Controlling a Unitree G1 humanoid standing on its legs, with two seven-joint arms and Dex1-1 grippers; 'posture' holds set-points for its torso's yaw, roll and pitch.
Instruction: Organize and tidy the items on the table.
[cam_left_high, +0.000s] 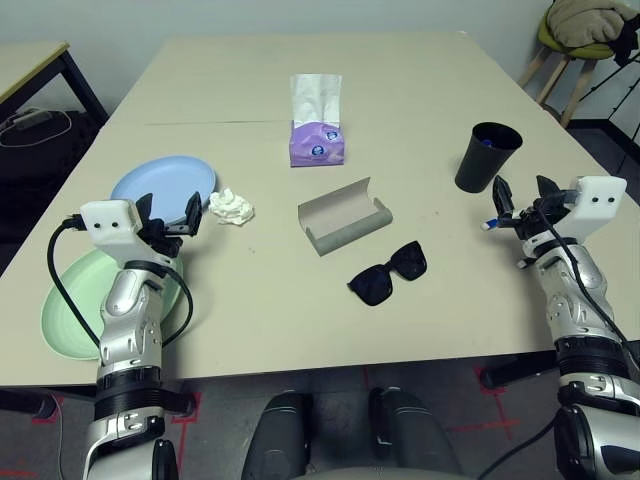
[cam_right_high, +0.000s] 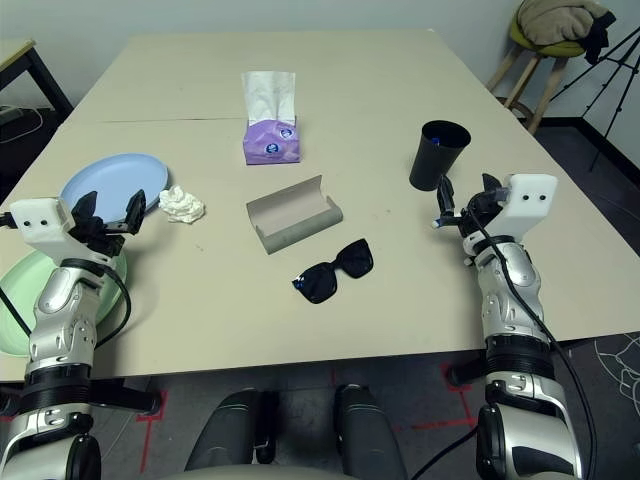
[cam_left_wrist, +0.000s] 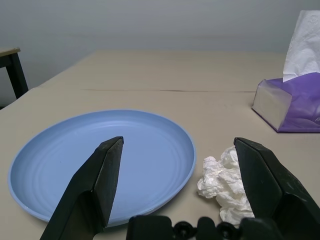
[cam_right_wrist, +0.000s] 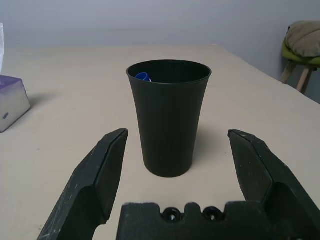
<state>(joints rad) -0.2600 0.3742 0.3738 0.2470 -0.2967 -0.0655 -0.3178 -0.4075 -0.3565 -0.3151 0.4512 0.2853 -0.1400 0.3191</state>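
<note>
The counter (cam_left_high: 420, 300) spreads beige ahead of me, and everything on it waits to be sorted. At my left edge the green plate (cam_left_high: 65, 310) lies partly under my left forearm, with the blue plate (cam_left_high: 160, 180) just beyond it, their rims meeting or overlapping.

Further out, near the middle, the tissue box (cam_left_high: 318, 142) stands upright with a sheet sticking up. Nearer me lies the case (cam_left_high: 345, 218), open, its long axis slanting across from near-left to far-right. The cup (cam_right_wrist: 169, 117) stands upright on my right, something blue inside it. The sunglasses (cam_left_high: 388, 274) lie nearest me at centre, just beside the case, slanted the same way. The tissue (cam_left_wrist: 225, 182) sits crumpled by the blue plate's rim.

My left fingers (cam_left_wrist: 107, 185) are spread wide and empty, aimed level over the blue plate's near edge, with the tissue just ahead of the inner one. My right fingers (cam_right_wrist: 107, 175) are also wide apart and empty, and the cup stands straight ahead between their lines, a short gap off.

I judge the cup the right arm's easiest first pick: a straight push forward would bracket it. The tissue falls to the left arm, needing a small swing inward.
</note>
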